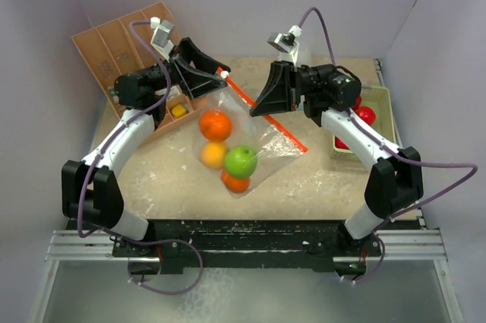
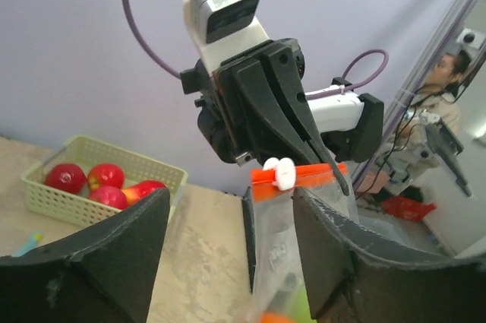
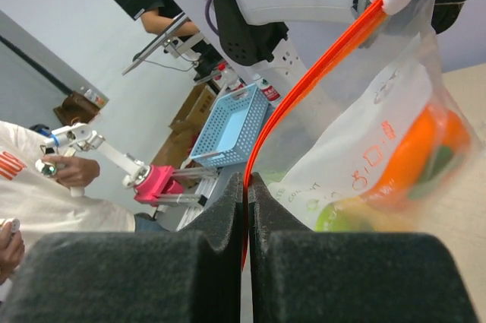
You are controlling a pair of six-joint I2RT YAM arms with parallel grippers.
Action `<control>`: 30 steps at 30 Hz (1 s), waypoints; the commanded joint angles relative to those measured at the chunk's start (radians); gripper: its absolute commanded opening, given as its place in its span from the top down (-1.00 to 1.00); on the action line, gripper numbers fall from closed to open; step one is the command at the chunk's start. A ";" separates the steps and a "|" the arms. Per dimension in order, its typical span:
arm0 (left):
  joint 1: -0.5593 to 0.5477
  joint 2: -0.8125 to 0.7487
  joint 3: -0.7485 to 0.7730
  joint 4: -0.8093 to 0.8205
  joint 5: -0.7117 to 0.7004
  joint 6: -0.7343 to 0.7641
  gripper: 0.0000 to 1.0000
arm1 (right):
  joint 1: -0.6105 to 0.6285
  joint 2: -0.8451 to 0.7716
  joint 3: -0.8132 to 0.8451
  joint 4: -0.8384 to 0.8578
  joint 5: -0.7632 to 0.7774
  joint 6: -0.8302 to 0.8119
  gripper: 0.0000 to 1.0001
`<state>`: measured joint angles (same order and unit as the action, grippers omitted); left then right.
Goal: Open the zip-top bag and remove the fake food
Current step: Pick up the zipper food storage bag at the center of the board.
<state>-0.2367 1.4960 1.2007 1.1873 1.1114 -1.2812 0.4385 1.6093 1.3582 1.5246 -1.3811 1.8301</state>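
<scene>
The clear zip-top bag [image 1: 262,144] hangs lifted over the table's middle, its orange zip strip [image 1: 267,114] running diagonally. Inside it is fake food: an orange [image 1: 215,125], a yellow-orange one [image 1: 213,154], a green one [image 1: 241,161] and another orange one [image 1: 235,182]. My right gripper [image 1: 262,106] is shut on the zip strip [image 3: 262,140], seen pinched in the right wrist view [image 3: 247,178]. My left gripper [image 1: 218,71] stands open around the bag's top corner. In the left wrist view the white slider [image 2: 282,173] sits between its open fingers [image 2: 231,209], close to the right one.
A pale green tray [image 1: 391,102] at the right edge holds red toy fruits [image 1: 365,115]; it also shows as the basket [image 2: 152,167] in the left wrist view. A brown compartment box [image 1: 114,42] leans at the back left, with a yellow piece [image 1: 178,110] in it.
</scene>
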 commanded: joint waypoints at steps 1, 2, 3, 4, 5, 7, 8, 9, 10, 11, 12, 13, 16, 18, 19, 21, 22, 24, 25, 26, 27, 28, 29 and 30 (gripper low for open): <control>-0.017 0.030 0.056 0.228 -0.028 -0.128 -0.05 | 0.005 -0.028 0.005 0.103 0.023 0.038 1.00; -0.018 0.035 0.050 0.267 -0.028 -0.156 0.27 | 0.005 -0.021 0.002 0.128 0.032 0.056 1.00; -0.018 0.036 0.040 0.295 -0.026 -0.179 0.57 | 0.005 -0.012 0.001 0.161 0.042 0.085 1.00; -0.017 0.032 0.028 0.311 -0.024 -0.192 0.86 | 0.005 0.000 0.004 0.201 0.050 0.115 1.00; -0.018 0.025 0.013 0.312 -0.025 -0.192 1.00 | 0.005 0.015 0.009 0.241 0.058 0.152 1.00; -0.017 0.006 -0.016 0.307 -0.032 -0.184 1.00 | 0.004 0.045 0.025 0.347 0.057 0.245 1.00; -0.018 -0.002 -0.025 0.300 -0.032 -0.178 1.00 | 0.004 0.059 0.035 0.357 0.051 0.268 1.00; -0.018 -0.007 -0.028 0.286 -0.025 -0.171 1.00 | 0.007 0.065 0.039 0.335 0.034 0.261 1.00; -0.017 -0.010 -0.030 0.265 -0.014 -0.161 1.00 | 0.008 0.062 0.034 0.297 0.018 0.230 0.88; -0.017 -0.013 -0.028 0.240 0.000 -0.146 1.00 | 0.008 0.051 0.026 0.229 0.002 0.175 0.70; -0.018 -0.019 -0.029 0.212 0.013 -0.128 1.00 | 0.007 0.035 0.015 0.144 -0.008 0.114 0.58; -0.018 -0.026 -0.030 0.179 0.022 -0.109 1.00 | 0.006 0.017 0.001 0.054 -0.009 0.040 0.38; -0.017 -0.056 -0.042 0.102 0.029 -0.044 1.00 | 0.004 -0.007 -0.048 -0.138 0.021 -0.106 -0.49; -0.012 -0.070 -0.054 0.080 0.026 -0.030 1.00 | 0.003 0.003 -0.075 -0.161 0.043 -0.104 -0.77; -0.007 -0.074 -0.060 0.076 0.026 -0.028 1.00 | 0.003 0.012 -0.083 -0.162 0.050 -0.092 -0.82; 0.005 -0.080 -0.064 0.053 0.031 -0.023 1.00 | 0.002 0.027 -0.091 -0.200 0.047 -0.092 -0.87; 0.010 -0.085 -0.061 0.031 0.038 -0.010 1.00 | -0.002 0.030 -0.094 -0.229 0.049 -0.108 -0.89; 0.015 -0.099 -0.054 -0.037 0.049 0.032 1.00 | -0.015 0.027 -0.103 -0.309 0.067 -0.164 -0.90; 0.017 -0.108 -0.051 -0.078 0.050 0.058 1.00 | -0.020 0.023 -0.103 -0.363 0.075 -0.202 -0.90; 0.018 -0.118 -0.048 -0.114 0.051 0.082 1.00 | -0.030 0.018 -0.103 -0.409 0.088 -0.238 -0.91; 0.019 -0.126 -0.045 -0.144 0.049 0.105 1.00 | -0.042 0.015 -0.099 -0.451 0.099 -0.267 -0.91; 0.020 -0.133 -0.042 -0.171 0.049 0.122 1.00 | -0.054 0.013 -0.085 -0.497 0.110 -0.298 -0.92; 0.020 -0.136 -0.038 -0.193 0.050 0.137 1.00 | -0.075 0.011 -0.067 -0.556 0.120 -0.336 -0.92; 0.020 -0.137 -0.035 -0.208 0.050 0.146 1.00 | -0.091 0.004 -0.041 -0.665 0.132 -0.393 -0.93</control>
<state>-0.2226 1.4105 1.1355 1.0782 1.1683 -1.2377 0.4046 1.6444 1.2488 1.1217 -1.3178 1.6363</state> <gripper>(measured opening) 0.004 0.958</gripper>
